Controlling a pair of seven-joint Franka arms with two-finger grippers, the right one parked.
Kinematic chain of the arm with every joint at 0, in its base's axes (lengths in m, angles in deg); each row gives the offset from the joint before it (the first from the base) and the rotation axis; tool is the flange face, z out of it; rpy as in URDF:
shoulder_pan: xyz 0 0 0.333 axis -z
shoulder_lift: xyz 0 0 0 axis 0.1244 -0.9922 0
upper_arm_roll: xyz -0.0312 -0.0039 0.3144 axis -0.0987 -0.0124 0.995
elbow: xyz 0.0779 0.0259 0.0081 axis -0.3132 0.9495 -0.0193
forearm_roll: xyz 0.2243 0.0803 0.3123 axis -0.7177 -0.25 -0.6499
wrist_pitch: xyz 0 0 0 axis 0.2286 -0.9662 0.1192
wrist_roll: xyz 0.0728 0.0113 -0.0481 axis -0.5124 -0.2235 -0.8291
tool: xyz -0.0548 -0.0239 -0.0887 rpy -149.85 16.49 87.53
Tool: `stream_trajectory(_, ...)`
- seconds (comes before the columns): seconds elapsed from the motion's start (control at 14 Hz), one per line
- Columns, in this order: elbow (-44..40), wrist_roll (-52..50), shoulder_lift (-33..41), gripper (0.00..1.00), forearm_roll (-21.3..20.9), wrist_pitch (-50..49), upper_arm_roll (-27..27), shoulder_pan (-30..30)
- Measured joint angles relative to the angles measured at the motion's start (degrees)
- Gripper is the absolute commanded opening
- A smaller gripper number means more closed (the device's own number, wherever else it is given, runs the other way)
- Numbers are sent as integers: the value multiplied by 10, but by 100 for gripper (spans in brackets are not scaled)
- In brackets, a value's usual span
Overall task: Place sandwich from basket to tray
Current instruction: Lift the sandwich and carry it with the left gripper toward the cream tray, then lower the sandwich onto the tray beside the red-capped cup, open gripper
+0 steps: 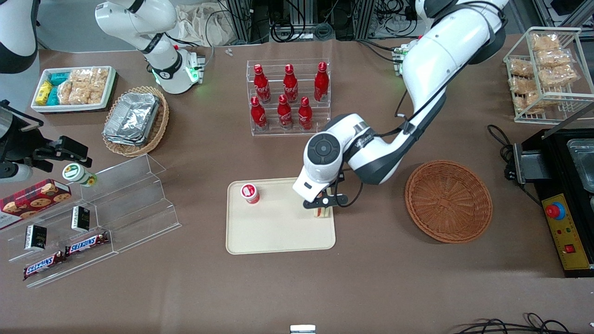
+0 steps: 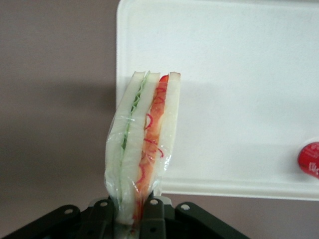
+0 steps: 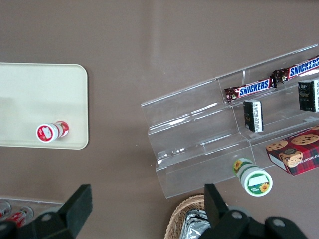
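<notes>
My left gripper (image 1: 323,207) is shut on the sandwich (image 1: 323,212), a plastic-wrapped wedge of white bread with green and red-orange filling (image 2: 144,144). It holds the sandwich upright over the edge of the cream tray (image 1: 278,236) that faces the basket. In the left wrist view the black fingers (image 2: 154,216) clamp the wedge's base, with the tray (image 2: 239,99) below it. The reddish-brown wicker basket (image 1: 448,201) is empty, beside the tray toward the working arm's end.
A small red-capped cup (image 1: 249,193) lies on the tray. A rack of red bottles (image 1: 287,97) stands farther from the front camera. Clear acrylic steps with snacks (image 1: 93,218) and a tan basket of foil trays (image 1: 134,120) lie toward the parked arm's end.
</notes>
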Motion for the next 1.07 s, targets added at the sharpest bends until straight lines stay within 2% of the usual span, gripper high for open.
stream_trajectory(0.36, -2, 0, -27, 0, -13, 36, 55, 44)
stream_trajectory(0.43, -3, 0, -31, 23, -13, 41, 60, 50)
stream_trajectory(0.5, -4, 0, -33, 91, -13, 43, 61, 53)
stream_trajectory(0.57, -7, 0, -33, 100, -13, 43, 61, 53)
stream_trajectory(0.93, -24, -9, -27, 100, -13, 43, 63, 52)
stream_trajectory(1.07, -29, -9, -5, 100, -13, 12, 63, 50)
